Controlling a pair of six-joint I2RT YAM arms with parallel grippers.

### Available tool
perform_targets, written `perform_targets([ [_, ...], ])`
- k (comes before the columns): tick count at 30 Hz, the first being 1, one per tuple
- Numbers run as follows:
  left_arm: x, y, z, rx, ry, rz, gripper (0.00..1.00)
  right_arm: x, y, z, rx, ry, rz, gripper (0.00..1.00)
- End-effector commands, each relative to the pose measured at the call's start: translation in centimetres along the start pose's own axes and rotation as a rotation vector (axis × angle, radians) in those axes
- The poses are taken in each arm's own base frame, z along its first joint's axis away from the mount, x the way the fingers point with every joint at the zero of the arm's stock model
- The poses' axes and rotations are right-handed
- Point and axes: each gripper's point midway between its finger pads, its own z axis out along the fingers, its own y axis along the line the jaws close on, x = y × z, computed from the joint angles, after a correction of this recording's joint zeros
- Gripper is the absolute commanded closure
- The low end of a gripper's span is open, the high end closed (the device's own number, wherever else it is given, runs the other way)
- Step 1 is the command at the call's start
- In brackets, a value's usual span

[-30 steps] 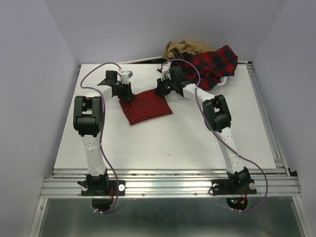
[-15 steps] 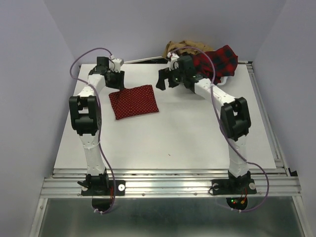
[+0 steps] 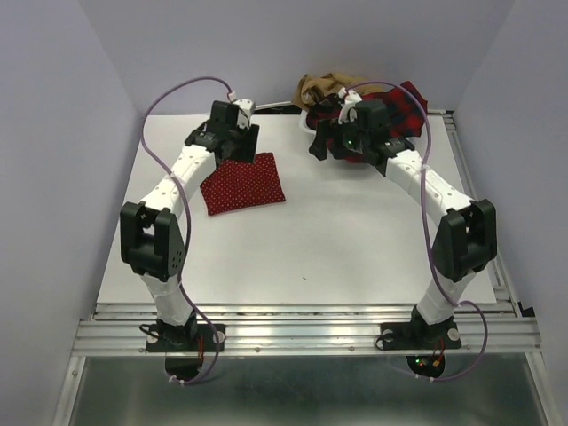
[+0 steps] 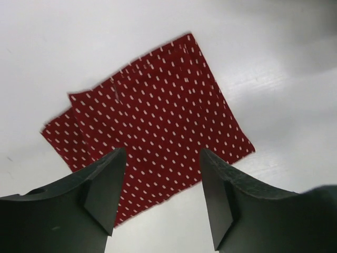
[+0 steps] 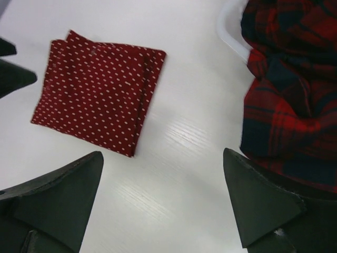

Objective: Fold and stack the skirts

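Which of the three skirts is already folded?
The red skirt with white dots, lying flat as a square on the table. The plaid skirt and the tan skirt are crumpled together at the far edge.

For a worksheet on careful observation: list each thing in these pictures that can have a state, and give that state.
Dotted skirt: folded, lying flat.
Plaid skirt: unfolded, bunched up.
Tan skirt: unfolded, crumpled behind the plaid one.
Basket: rim partly covered by the plaid skirt.
Left gripper: open, empty, above the dotted skirt.
Right gripper: open, empty.
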Motion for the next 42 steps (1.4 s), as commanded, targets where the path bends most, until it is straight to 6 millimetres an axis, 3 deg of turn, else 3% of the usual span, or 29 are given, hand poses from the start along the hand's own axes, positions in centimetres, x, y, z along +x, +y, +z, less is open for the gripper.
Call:
perform_targets([
  [1,7.6,1.4,2.8,-0.108,0.157,-0.142,0.37,0.4,-2.6,-2.0,0.091,0.000,0.039,0.00],
  [8,12.8,1.4,7.1,-0.128,0.303,-0.181,0.37,2.7,-3.9,-3.0,0.127,0.037,0.051,0.00],
  [9,14.4,2.3,8.2,-0.143,0.354,-0.166,0.37,3.0,-4.1,-2.9,0.132,0.043,0.047,0.00],
  [10,14.3,3.1,8.5,-0.163,0.361,-0.157,0.38,3.1,-4.1,-2.9,0.133,0.045,0.040,0.00],
  [12,16.2,5.7,9.1,-0.207,0.418,-0.155,0.39,3.1,-4.7,-3.0,0.144,0.046,0.032,0.00],
  [15,18.2,9.1,9.0,-0.216,0.489,-0.105,0.43,3.1,-5.2,-2.9,0.148,0.048,0.025,0.00],
  [16,18.9,11.4,8.5,-0.224,0.516,-0.081,0.44,3.2,-5.2,-2.7,0.144,0.052,0.019,0.00],
  [18,19.6,13.7,7.9,-0.245,0.533,-0.052,0.44,3.4,-5.3,-2.5,0.143,0.059,0.016,0.00],
  [19,20.3,15.9,7.3,-0.280,0.544,-0.050,0.44,3.4,-5.3,-2.4,0.140,0.060,0.016,0.00],
  [25,19.9,23.8,5.1,-0.376,0.537,-0.037,0.44,4.3,-5.8,-1.9,0.130,0.083,0.011,0.00],
  [31,18.7,27.6,5.8,-0.355,0.508,0.059,0.44,4.5,-5.8,-1.5,0.121,0.092,0.003,0.00],
  [32,17.7,28.4,5.9,-0.364,0.494,0.065,0.45,4.6,-5.8,-1.5,0.121,0.093,0.004,0.00],
  [33,18.2,28.6,6.5,-0.351,0.508,0.067,0.46,4.5,-5.8,-1.6,0.121,0.091,0.000,0.00],
  [34,17.1,29.2,6.7,-0.346,0.485,0.076,0.48,4.5,-5.8,-1.6,0.119,0.092,0.000,0.00],
  [37,16.9,29.5,7.7,-0.314,0.483,0.092,0.51,4.5,-6.3,-1.5,0.124,0.092,0.001,0.00],
  [42,16.7,29.0,9.2,-0.255,0.468,0.158,0.54,4.6,-6.4,-1.3,0.124,0.097,-0.001,0.00],
])
